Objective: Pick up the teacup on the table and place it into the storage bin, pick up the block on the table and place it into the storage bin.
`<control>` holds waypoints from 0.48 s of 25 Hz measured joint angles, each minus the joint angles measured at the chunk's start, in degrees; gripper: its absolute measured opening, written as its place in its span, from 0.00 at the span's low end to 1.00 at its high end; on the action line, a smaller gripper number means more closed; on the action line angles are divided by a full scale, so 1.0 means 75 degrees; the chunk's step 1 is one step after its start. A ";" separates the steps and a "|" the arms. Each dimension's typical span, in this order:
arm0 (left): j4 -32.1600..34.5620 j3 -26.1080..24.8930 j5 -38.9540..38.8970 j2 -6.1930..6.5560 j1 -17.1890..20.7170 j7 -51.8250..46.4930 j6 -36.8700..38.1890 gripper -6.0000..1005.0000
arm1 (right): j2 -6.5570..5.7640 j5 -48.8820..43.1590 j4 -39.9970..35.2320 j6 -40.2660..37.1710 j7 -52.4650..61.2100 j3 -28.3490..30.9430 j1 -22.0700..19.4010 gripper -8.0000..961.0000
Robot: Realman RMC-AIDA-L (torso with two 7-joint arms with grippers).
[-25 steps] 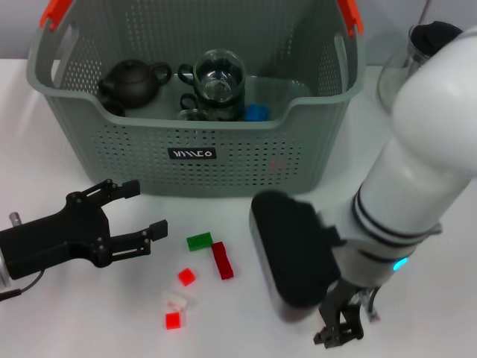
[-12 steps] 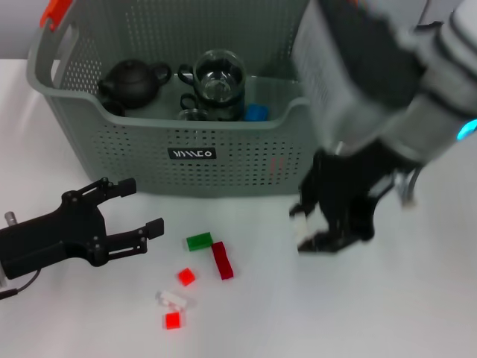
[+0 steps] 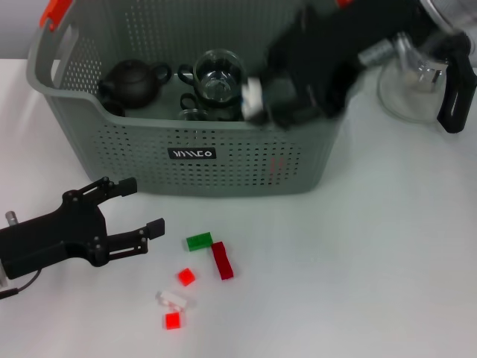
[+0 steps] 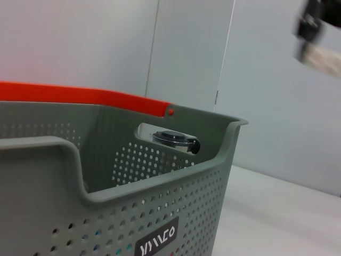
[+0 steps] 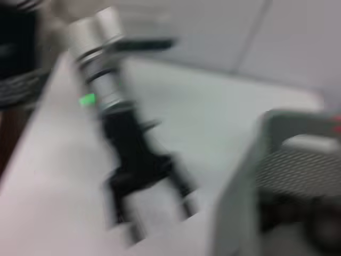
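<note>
STEP: your right claw (image 3: 257, 101) holds a small white block over the storage bin (image 3: 246, 160) | NEXT: release inside | left claw (image 3: 127, 216) wide, idle above table (image 3: 358, 283)

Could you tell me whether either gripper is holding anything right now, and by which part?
The right gripper, over the storage bin, seems to pinch a small white block by its sides; blur prevents certainty. The left gripper is open and empty above the table.
</note>
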 joint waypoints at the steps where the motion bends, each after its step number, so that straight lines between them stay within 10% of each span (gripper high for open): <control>1: -0.0001 0.0002 0.0000 0.0000 -0.0003 0.0001 0.0000 0.90 | 0.0000 0.0005 0.0047 0.0395 0.0001 0.0005 -0.0043 0.51; 12: -0.0005 0.0035 -0.0003 0.0009 -0.0063 0.0004 0.0006 0.90 | 0.0008 -0.0016 0.2462 0.4817 0.0083 -0.0253 0.0047 0.54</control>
